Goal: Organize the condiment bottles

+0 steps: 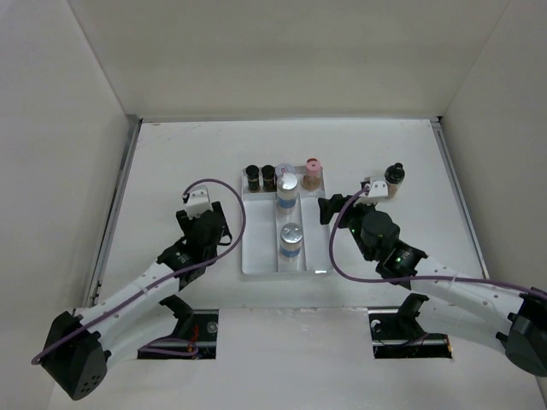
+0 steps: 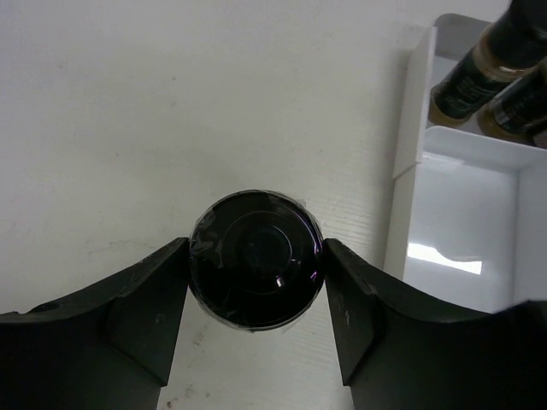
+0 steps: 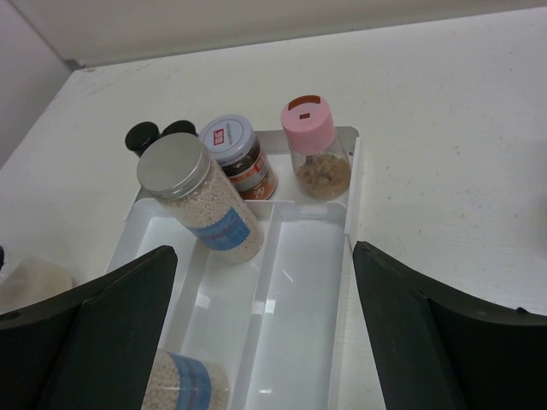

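My left gripper (image 1: 201,207) is left of the clear tray (image 1: 256,256), shut on a black-capped bottle; its cap (image 2: 256,259) sits between my fingers (image 2: 141,320), which touch both sides. In the tray stand two dark black-capped bottles (image 1: 253,177) (image 1: 268,177), a pale cylinder with a grey lid (image 1: 287,192), a second one (image 1: 291,239) nearer me, and a pink-capped bottle (image 1: 312,173). My right gripper (image 1: 329,209) is open over the tray's right compartment (image 3: 299,282). The right wrist view shows the pink-capped bottle (image 3: 316,158), both cylinders (image 3: 205,205) (image 3: 179,384) and a red-labelled jar (image 3: 239,158).
One more black-capped bottle (image 1: 394,179) stands on the table right of the tray, beside my right wrist. White walls close the table on the left, back and right. The tray's edge (image 2: 410,171) and two dark bottles (image 2: 487,64) show right of my left fingers.
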